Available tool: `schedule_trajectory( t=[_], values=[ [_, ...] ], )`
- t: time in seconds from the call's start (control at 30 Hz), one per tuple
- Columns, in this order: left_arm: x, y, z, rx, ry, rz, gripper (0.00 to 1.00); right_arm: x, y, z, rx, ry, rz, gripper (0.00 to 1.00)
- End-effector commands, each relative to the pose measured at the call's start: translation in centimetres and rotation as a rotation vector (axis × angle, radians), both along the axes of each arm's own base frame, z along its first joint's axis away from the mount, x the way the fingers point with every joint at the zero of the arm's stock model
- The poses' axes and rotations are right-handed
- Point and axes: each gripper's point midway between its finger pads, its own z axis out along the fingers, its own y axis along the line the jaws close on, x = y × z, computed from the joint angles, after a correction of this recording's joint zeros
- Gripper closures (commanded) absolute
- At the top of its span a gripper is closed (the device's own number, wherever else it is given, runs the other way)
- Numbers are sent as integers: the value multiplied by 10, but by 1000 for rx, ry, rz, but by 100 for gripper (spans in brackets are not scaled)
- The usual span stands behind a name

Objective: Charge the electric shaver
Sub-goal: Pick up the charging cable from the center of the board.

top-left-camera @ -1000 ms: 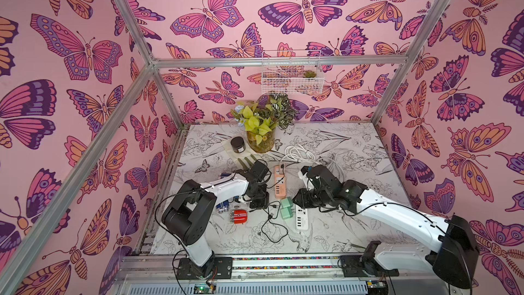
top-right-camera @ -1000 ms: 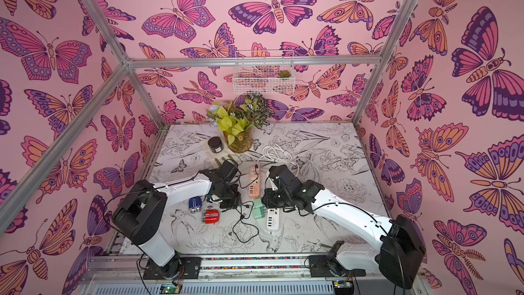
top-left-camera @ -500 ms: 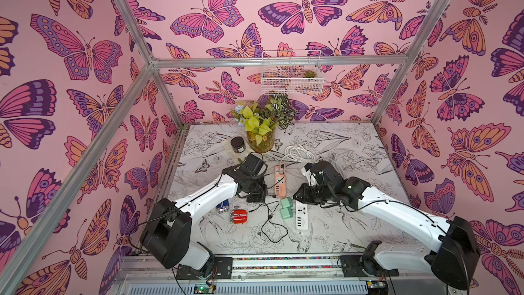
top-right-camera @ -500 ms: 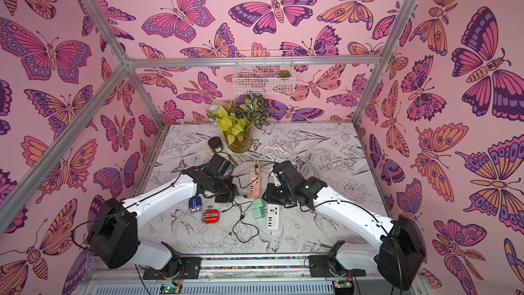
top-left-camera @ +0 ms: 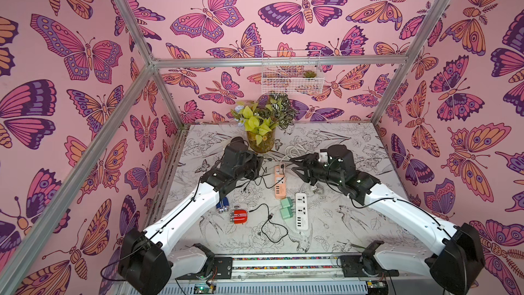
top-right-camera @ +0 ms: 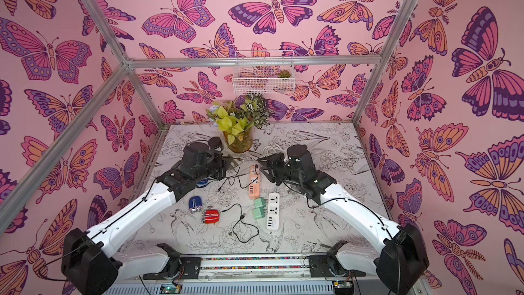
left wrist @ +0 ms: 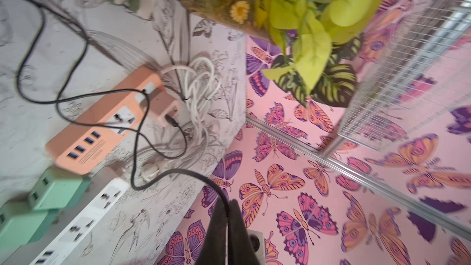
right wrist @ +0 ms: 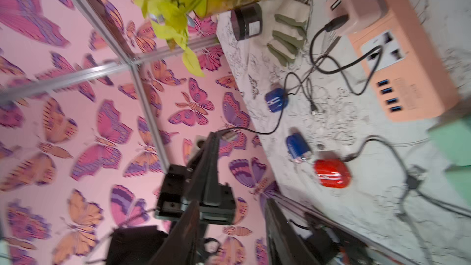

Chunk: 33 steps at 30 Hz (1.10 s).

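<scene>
Pink butterfly walls and metal framing enclose a worktop printed with black line drawings. A wire basket hangs on the back wall above a vase of plants at the back edge. The blue shaver lies toward the left edge. The left tool pinches its black cable; the right tool gapes empty.

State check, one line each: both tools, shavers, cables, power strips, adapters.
Left tool: shut on black cable at its plug end.
Right tool: open, empty.
Blue electric shaver under left arm: held cable runs to it.
Second blue electric shaver: no cable seen.
Red electric shaver: cabled, far plug loose.
Orange power strip: pink adapter plugged in, cable in adapter.
White power strip: nothing plugged in.
Two green adapters: unplugged, beside white strip.
</scene>
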Motion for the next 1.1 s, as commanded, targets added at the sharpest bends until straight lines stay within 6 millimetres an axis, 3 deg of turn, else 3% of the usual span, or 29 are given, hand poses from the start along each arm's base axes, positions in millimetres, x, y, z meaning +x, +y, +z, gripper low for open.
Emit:
schedule_trajectory(
  t=[0.0,0.2,0.4,0.6,0.73,0.9,1.07],
  values=[
    [16,-1,34,-42,-263,18,100,11,14,15,220,157,-143,55],
    [12,-3,46,-76,-402,4,100,10,41,7,294,254,-168,55],
    [8,-6,44,-105,-447,-11,100,21,37,-8,334,281,-265,56],
    [2,-5,34,-108,-435,-14,100,33,43,3,373,262,-281,56],
    [2,-6,35,-119,-440,-14,100,37,52,-1,383,275,-267,57],
    [2,-7,36,-115,-444,-16,100,47,54,3,415,267,-284,67],
    [2,-7,31,-112,-433,-15,100,52,64,8,428,265,-256,71]
  ],
)
